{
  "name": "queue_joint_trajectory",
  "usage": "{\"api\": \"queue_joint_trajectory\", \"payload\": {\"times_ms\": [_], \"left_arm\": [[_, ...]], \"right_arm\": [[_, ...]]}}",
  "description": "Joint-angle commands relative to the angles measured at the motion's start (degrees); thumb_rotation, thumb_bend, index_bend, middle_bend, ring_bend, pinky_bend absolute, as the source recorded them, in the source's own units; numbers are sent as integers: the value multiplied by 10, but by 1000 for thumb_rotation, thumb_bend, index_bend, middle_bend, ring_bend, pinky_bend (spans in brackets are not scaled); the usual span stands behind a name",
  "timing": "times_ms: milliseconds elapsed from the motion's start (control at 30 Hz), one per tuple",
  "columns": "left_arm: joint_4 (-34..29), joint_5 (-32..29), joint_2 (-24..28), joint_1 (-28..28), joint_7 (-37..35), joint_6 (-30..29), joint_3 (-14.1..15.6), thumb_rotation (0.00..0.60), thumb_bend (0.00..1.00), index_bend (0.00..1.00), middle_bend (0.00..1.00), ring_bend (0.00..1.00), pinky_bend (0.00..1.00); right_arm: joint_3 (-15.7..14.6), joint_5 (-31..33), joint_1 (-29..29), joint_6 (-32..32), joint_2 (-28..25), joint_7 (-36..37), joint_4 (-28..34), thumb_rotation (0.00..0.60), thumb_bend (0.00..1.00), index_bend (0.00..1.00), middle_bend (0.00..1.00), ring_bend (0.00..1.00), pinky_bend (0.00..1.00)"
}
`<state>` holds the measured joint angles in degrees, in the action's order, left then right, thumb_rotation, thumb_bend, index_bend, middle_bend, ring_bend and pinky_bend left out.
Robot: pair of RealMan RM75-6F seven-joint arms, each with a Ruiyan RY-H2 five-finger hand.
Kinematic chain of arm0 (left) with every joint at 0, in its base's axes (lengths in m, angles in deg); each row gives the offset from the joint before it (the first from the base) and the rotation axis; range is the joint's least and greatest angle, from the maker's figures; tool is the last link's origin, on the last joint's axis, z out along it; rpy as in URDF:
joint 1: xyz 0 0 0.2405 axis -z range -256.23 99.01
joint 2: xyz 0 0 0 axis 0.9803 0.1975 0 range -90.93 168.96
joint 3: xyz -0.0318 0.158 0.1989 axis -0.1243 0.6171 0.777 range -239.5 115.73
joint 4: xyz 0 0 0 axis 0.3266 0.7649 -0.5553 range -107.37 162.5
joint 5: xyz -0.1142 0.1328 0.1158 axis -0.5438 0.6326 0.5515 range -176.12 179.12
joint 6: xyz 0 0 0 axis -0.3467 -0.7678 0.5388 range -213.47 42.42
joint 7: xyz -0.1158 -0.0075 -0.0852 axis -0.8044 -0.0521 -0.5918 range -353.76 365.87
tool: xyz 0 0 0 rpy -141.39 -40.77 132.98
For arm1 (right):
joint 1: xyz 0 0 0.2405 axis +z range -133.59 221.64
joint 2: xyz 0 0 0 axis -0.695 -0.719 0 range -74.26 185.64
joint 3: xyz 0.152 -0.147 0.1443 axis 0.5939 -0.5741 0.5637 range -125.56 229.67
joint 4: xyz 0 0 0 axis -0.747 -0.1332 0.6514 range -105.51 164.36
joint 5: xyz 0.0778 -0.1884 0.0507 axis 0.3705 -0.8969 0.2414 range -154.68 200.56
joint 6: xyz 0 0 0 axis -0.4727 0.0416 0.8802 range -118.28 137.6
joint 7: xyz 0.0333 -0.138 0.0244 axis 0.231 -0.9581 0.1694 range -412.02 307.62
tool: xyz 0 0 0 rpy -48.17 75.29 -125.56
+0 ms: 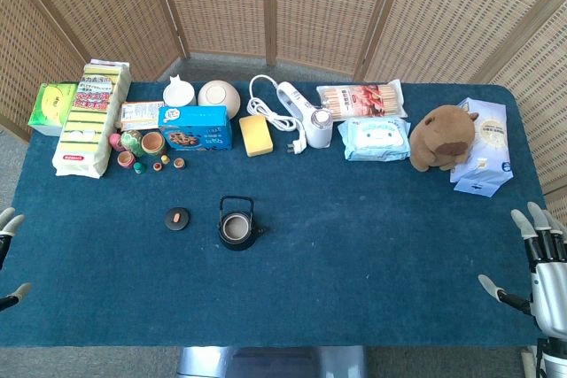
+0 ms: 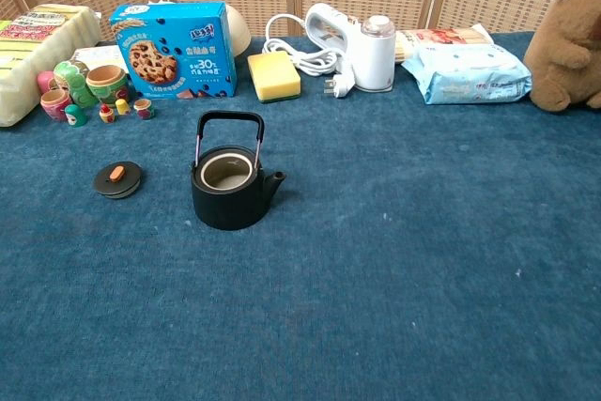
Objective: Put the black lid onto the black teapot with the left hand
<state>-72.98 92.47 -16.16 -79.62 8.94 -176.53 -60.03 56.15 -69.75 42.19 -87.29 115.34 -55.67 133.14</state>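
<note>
Right robot hand [image 1: 539, 273], head view only: silver-grey metallic palm block with dark seams; slender fingers with black segments and pale grey-white rounded tips; the thumb has the same dark segment and pale tip. Left robot hand [image 1: 9, 254], at the frame edge: only a few fingers show, dark with pale grey tips. The chest view shows neither.

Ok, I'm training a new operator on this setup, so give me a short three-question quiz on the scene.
1. True or false: the black lid already sits on the black teapot.
2. Which side of the teapot does the lid lie on in the chest view: A left, B right, C behind?
3. Fill in: the teapot's handle stands ____.

Key: 1 false, the lid lies on the table apart from the pot. 2 A. 3 upright.
</note>
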Motion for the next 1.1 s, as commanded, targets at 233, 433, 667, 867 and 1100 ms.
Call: {"api": "queue_joint_trajectory", "payload": {"times_ms": [233,433,667,867,1100], "left_arm": [[2,-3,0,4,-5,10,-1,600,85,0,0,0,72],[6,-16,-10,47,-13,63,-23,600,85,0,0,0,72],[5,-65,-41,144,53,180,-76,600,111,109,0,0,72],[52,-126,-124,207,147,237,-112,600,160,256,0,0,72],[95,-193,-196,256,230,293,-120,600,164,256,0,0,72]], "right_arm": [[-4,2,1,11,-4,7,4,544,23,78,0,0,0],[-6,6,3,21,-11,20,10,541,24,80,0,0,0],[-4,14,5,28,-20,39,14,541,24,84,0,0,0],[-3,22,9,40,-25,49,13,541,25,85,0,0,0],[-3,30,12,50,-30,59,14,544,25,85,0,0,0]]}}
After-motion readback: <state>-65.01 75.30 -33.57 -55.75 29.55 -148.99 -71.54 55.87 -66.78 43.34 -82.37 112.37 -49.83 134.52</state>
